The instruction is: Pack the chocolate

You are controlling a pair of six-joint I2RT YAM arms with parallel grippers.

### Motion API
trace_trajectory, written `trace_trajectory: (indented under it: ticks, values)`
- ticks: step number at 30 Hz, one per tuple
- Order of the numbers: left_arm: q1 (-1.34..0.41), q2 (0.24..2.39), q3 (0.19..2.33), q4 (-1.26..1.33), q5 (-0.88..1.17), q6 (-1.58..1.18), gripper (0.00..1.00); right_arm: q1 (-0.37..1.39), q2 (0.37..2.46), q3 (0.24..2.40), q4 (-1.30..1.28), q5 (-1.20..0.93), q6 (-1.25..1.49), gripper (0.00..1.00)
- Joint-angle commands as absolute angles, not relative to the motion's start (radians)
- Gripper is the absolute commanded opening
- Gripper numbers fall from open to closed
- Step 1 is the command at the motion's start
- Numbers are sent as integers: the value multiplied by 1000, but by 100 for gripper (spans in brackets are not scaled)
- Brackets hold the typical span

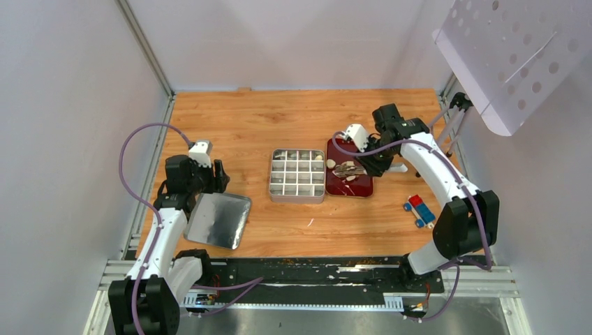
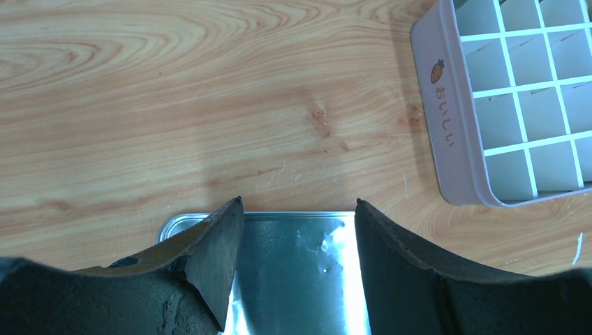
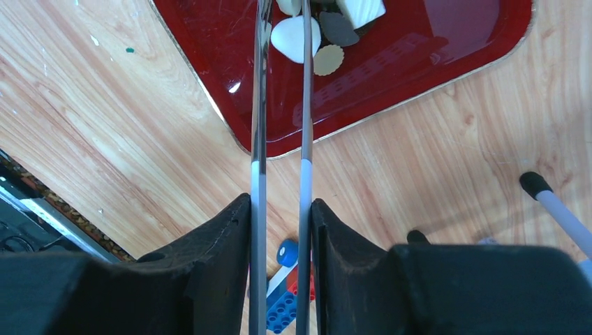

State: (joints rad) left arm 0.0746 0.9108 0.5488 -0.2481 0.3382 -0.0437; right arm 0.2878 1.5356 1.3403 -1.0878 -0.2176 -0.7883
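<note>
Logged right tool [image 3: 279, 202] clamped on the long metal tongs [image 3: 305, 91], with both blades squeezed between its fingers and running out nearly parallel. Found the tong tips over the glossy dark-red tray [image 3: 433, 42], at the cluster of chocolate there: a cream-white oval piece [image 3: 293, 38] lying between the blades and a dark brown piece [image 3: 338, 29] just beside it. Could not tell pinched from merely straddled, the tips being cut off at the frame edge.

Noted left tool [image 2: 299, 202] partly open, gripping nothing, poised above the near edge of the shiny flat metal lid [image 2: 300, 265] on the wooden table [image 1: 244, 125].

Saw the pale rectangular tin with gridded compartments [image 1: 272, 174] standing between lid and tray, just beside the tray. Recorded a few pieces in its far row, apparently dark and cream, too small to count.

Spotted the small red-and-blue block [image 1: 419, 208] on the table, right of the tray and well apart from the tin.
</note>
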Motion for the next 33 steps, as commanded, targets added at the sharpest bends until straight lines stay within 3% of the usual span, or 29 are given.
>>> trace_trajectory:
  ticks: [1, 23, 30, 33]
  values:
    - [83, 897, 555, -213, 344, -50, 68, 292, 1498, 1455, -1090, -239, -750, 21]
    - [83, 888, 570, -230, 345, -44, 68, 335, 1542, 1591, -1109, -435, -643, 15]
    - [84, 887, 566, -225, 344, -46, 68, 357, 1557, 1564, -1123, -442, -648, 16]
    - [84, 887, 564, -221, 346, -48, 68, 360, 1559, 1553, -1118, -434, -642, 23]
